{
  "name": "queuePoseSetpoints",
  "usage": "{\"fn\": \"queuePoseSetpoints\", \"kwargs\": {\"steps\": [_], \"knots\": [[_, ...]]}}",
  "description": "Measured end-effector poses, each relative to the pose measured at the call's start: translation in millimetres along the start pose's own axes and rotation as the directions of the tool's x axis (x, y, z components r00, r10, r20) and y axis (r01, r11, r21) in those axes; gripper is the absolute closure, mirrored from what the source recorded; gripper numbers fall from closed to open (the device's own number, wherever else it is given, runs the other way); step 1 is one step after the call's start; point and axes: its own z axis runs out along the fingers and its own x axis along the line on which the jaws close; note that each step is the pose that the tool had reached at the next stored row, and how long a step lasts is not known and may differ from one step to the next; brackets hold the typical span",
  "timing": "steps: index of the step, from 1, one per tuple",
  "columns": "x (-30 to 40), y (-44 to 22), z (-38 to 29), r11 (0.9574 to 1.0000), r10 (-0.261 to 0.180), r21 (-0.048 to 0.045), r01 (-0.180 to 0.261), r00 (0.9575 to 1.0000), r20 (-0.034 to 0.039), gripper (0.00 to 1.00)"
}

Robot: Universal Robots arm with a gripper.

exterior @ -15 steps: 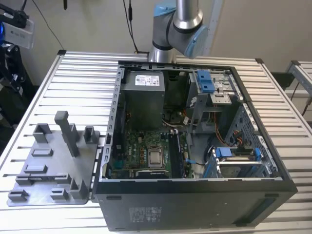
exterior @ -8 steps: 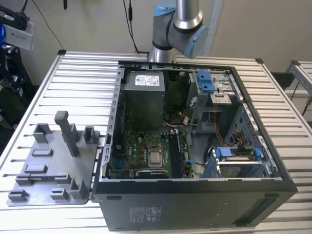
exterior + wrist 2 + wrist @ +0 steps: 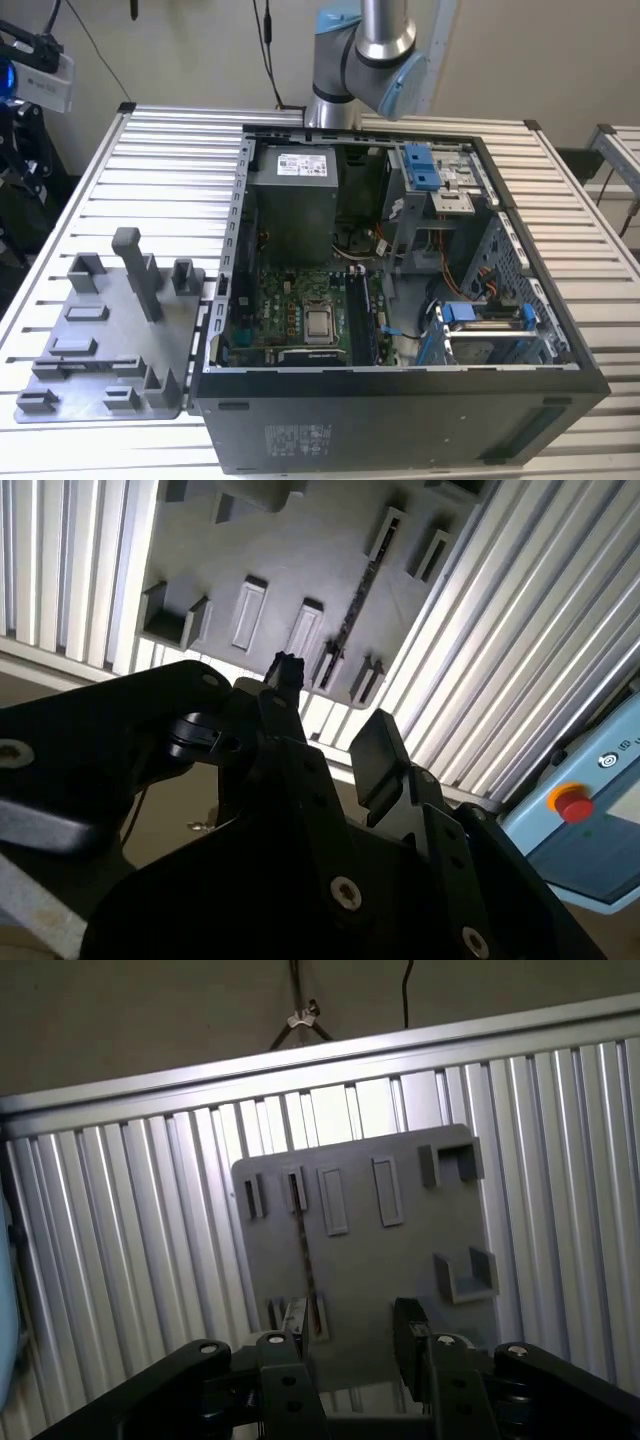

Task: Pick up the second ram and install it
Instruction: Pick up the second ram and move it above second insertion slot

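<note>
The second ram (image 3: pixel 304 1250) is a long, thin, dark strip. It stands on its long edge across the grey holder plate (image 3: pixel 400 1250), level with the plate, with each end seated in a slot.

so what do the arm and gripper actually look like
The arm is a silvery metal tube with rounded grey joints capped in light blue. The gripper is matte black in both wrist views: two chunky, angular fingers on linked bars, with round silver pivot screws.
</note>
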Motion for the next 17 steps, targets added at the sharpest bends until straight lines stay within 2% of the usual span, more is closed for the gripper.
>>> {"fn": "queuePoseSetpoints", "kwargs": {"steps": [17], "knots": [[0.1, -0.4, 13.5, 0.9999, 0.0, -0.0101, 0.0, 1.0, -0.0032, 0.52]]}}
